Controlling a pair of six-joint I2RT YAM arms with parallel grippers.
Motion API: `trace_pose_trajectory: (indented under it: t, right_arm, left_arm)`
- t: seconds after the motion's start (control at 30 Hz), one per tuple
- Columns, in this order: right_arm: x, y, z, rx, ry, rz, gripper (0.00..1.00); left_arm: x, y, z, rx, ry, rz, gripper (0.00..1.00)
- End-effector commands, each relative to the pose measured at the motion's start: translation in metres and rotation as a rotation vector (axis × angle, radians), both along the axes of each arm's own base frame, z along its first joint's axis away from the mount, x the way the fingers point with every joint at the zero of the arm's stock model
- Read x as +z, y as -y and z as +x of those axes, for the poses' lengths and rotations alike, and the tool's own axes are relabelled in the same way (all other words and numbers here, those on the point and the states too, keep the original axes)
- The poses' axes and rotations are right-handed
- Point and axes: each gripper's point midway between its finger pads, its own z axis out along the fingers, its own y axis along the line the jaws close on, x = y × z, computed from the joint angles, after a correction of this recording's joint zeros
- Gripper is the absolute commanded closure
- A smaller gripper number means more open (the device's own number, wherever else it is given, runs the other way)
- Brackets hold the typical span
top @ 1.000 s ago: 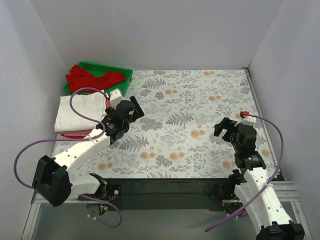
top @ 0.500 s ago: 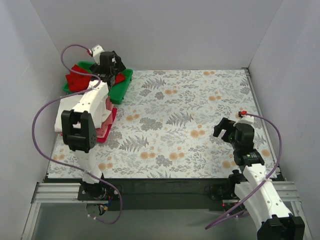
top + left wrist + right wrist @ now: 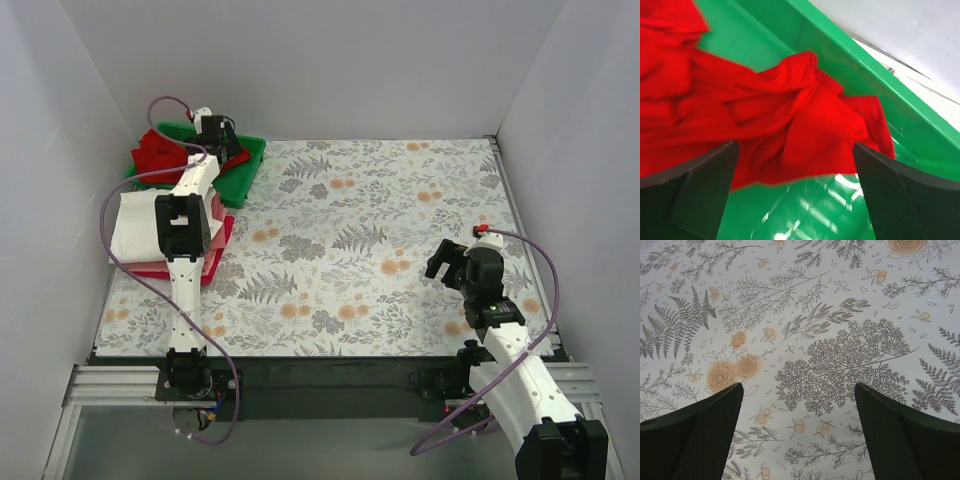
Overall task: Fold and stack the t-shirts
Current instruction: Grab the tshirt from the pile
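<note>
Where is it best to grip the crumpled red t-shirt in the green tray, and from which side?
Probably grip the raised bunched ridge of the crumpled red cloth t-shirt, coming from above with the open left gripper; its edges lie flat against the green plastic tray.

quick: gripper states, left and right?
Left gripper: open, empty, over the red t-shirt in the green tray.
Right gripper: open, empty, over the table cover.

Bright, even, diffuse light fills every view; shadows are faint and soft. In the left wrist view the crumpled bright red cloth t-shirt blurs at upper left, and white glare spots the glossy green plastic tray at lower centre. The floral-patterned table cover looks crisp.
</note>
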Motion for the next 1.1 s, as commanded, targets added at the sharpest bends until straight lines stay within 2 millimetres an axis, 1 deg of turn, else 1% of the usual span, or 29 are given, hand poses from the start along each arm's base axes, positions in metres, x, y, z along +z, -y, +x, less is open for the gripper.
trace_pose_trajectory:
  t: [0.0,0.1,0.17,0.2,0.27,0.3,0.33,0.37,0.4,0.43,0.47,0.5,0.6,0.63,0.7,0.73,0.77,0.83,0.87,0.93,0.97,1.0,1.07]
  right_arm:
    - [0.02,0.0,0.012,-0.013,0.05,0.014,0.02]
    - [0.019,0.0,0.013,-0.013,0.039,0.014,0.02]
    - [0.019,-0.001,0.014,-0.013,0.036,0.016,0.02]
    - [0.02,0.0,0.015,-0.013,0.036,0.012,0.02]
    - [0.02,0.0,0.016,-0.012,0.03,0.007,0.02]
    - [0.021,0.001,0.017,-0.016,0.033,0.006,0.02]
    - [0.021,0.001,0.018,-0.018,0.032,0.005,0.02]
    - [0.021,0.001,0.018,-0.018,0.029,0.005,0.02]
    - [0.021,0.001,0.018,-0.018,0.03,0.005,0.02]
    - [0.022,0.001,0.019,-0.019,0.032,0.007,0.02]
    - [0.022,0.0,0.019,-0.017,0.032,0.006,0.02]
    - [0.023,0.0,0.02,-0.014,0.032,0.005,0.02]
    - [0.023,0.0,0.02,-0.012,0.032,0.003,0.02]
    - [0.023,-0.001,0.02,-0.008,0.031,0.004,0.02]
    - [0.024,-0.002,0.02,-0.003,0.034,0.007,0.02]
    - [0.023,-0.002,0.019,0.001,0.031,0.007,0.02]
    - [0.024,-0.003,0.02,0.006,0.037,0.01,0.02]
    - [0.026,-0.004,0.02,0.01,0.041,0.013,0.02]
    - [0.028,-0.006,0.019,0.018,0.048,0.018,0.02]
    - [0.03,-0.007,0.019,0.024,0.057,0.024,0.02]
    - [0.033,-0.008,0.019,0.028,0.067,0.028,0.02]
    - [0.034,-0.008,0.019,0.028,0.073,0.028,0.02]
    - [0.04,-0.008,0.019,0.027,0.099,0.034,0.02]
  left_arm:
    - [0.037,0.012,0.03,-0.098,0.148,-0.02,0.03]
    - [0.013,0.019,0.04,-0.129,0.145,-0.039,0.03]
    - [0.003,0.02,0.043,-0.133,0.142,-0.041,0.03]
    - [-0.009,0.024,0.045,-0.155,0.136,-0.051,0.03]
    - [-0.017,0.025,0.046,-0.167,0.131,-0.048,0.03]
    - [-0.024,0.025,0.047,-0.164,0.126,-0.05,0.05]
    - [-0.027,0.025,0.047,-0.163,0.123,-0.051,0.07]
    - [-0.03,0.026,0.046,-0.166,0.119,-0.055,0.11]
    - [-0.033,0.026,0.046,-0.166,0.117,-0.059,0.26]
    - [-0.038,0.026,0.045,-0.164,0.109,-0.058,0.35]
    - [-0.037,0.026,0.045,-0.163,0.113,-0.061,0.42]
    - [-0.038,0.025,0.045,-0.159,0.111,-0.058,0.63]
    - [-0.028,0.023,0.044,-0.147,0.12,-0.051,0.91]
    - [-0.012,0.021,0.045,-0.14,0.143,-0.045,1.0]
    - [0.005,0.019,0.044,-0.138,0.163,-0.029,1.0]
    - [0.018,0.018,0.044,-0.134,0.182,-0.022,1.0]
    - [0.043,0.015,0.044,-0.121,0.218,-0.009,1.0]
    - [0.076,0.012,0.043,-0.107,0.266,0.001,1.0]
    - [0.111,0.011,0.04,-0.106,0.318,0.004,1.0]
    - [0.144,0.014,0.034,-0.113,0.368,-0.007,1.0]
    - [0.164,0.015,0.031,-0.116,0.4,-0.013,1.0]
    - [0.196,0.019,0.023,-0.136,0.45,-0.024,1.0]
    - [0.228,0.025,0.012,-0.163,0.495,-0.043,1.0]
